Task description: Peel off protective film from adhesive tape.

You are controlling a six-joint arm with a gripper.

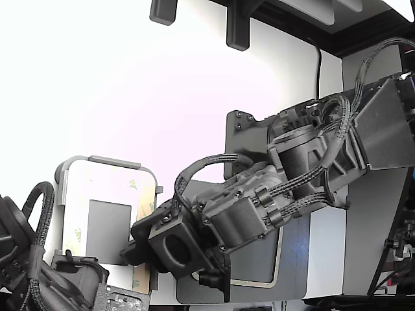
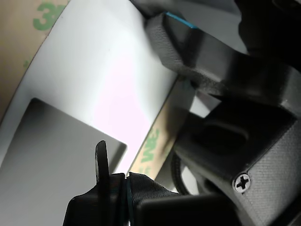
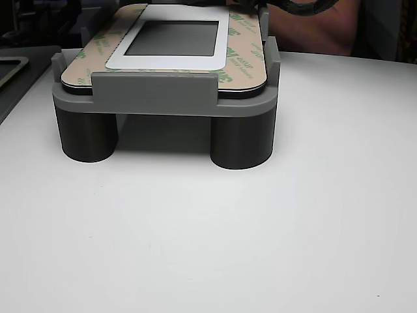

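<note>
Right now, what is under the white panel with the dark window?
The white panel lies on tan film strips with green marks, on a dark-edged plate in a gray holder. Two round legs stand beneath on the table. The strips hide the tape.

Worktop point(image 3: 208, 248) in front of the grey holder point(image 3: 156, 98) is bare and open in the other view; approach from there is blocked only by the holder's raised front lip and its side wall point(image 3: 272, 55). The holder stands on round legs point(image 3: 241, 143) with a gap between them. The panel point(image 3: 176, 62) top is open in its middle. At its far end the end effector point(image 1: 146, 249) crowds the edge strip of protective film point(image 2: 153, 146), black fingers point(image 2: 101, 162) close over the panel. A second arm point(image 1: 39, 272) stands near the holder at the exterior view's left.
</note>
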